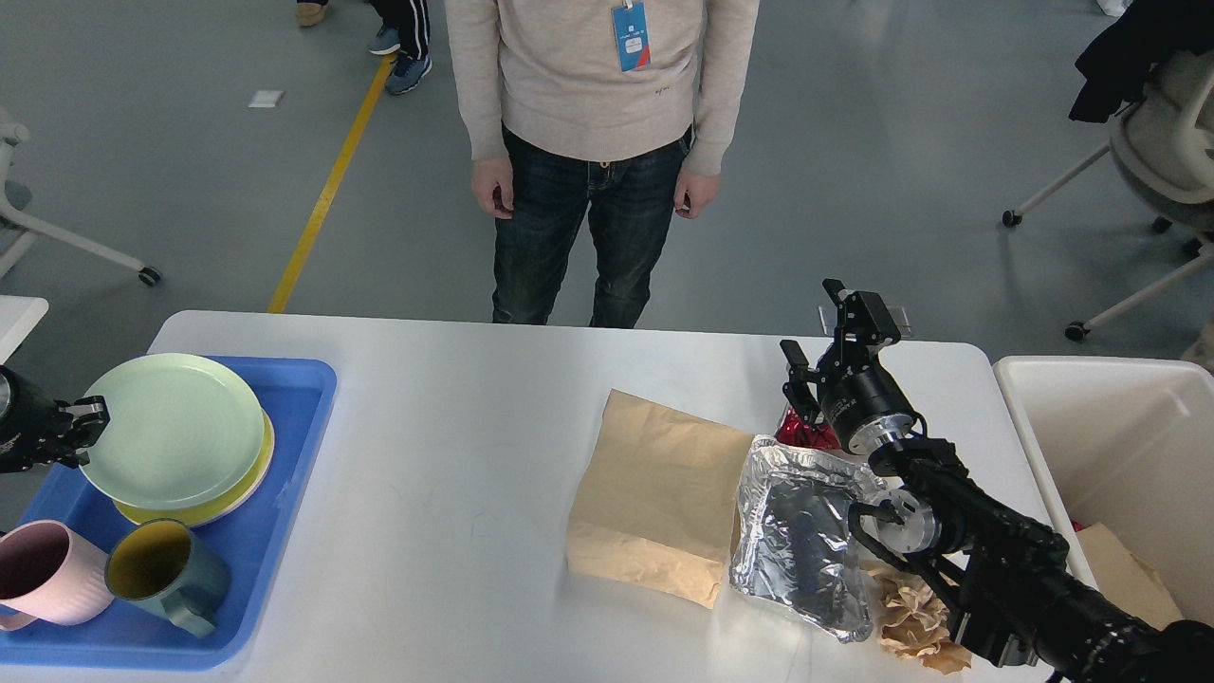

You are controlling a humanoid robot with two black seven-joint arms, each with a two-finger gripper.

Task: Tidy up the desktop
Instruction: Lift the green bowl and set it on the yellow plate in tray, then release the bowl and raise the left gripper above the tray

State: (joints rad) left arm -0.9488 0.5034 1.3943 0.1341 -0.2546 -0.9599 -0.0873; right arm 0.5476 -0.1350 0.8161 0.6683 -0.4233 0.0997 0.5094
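Note:
The white desktop (pixel 455 417) fills the middle of the view. On its left end a blue tray (pixel 275 541) holds a yellow plate (pixel 204 509), a pink mug (pixel 33 574) and a dark teal mug (pixel 166 574). My left gripper (pixel 87 422) is shut on the rim of a pale green plate (pixel 175 441), which it holds above the yellow plate. On the right lie a brown paper bag (pixel 654 493), a silver foil bag (pixel 806 541), a red wrapper (pixel 801 434) and crumpled brown paper (pixel 915 617). My right gripper (pixel 820 327) is open and empty above the red wrapper.
A white bin (pixel 1119 446) stands off the desktop's right end with brown paper inside. A person (pixel 597 142) stands just behind the far edge. An office chair (pixel 1148 161) is at the back right.

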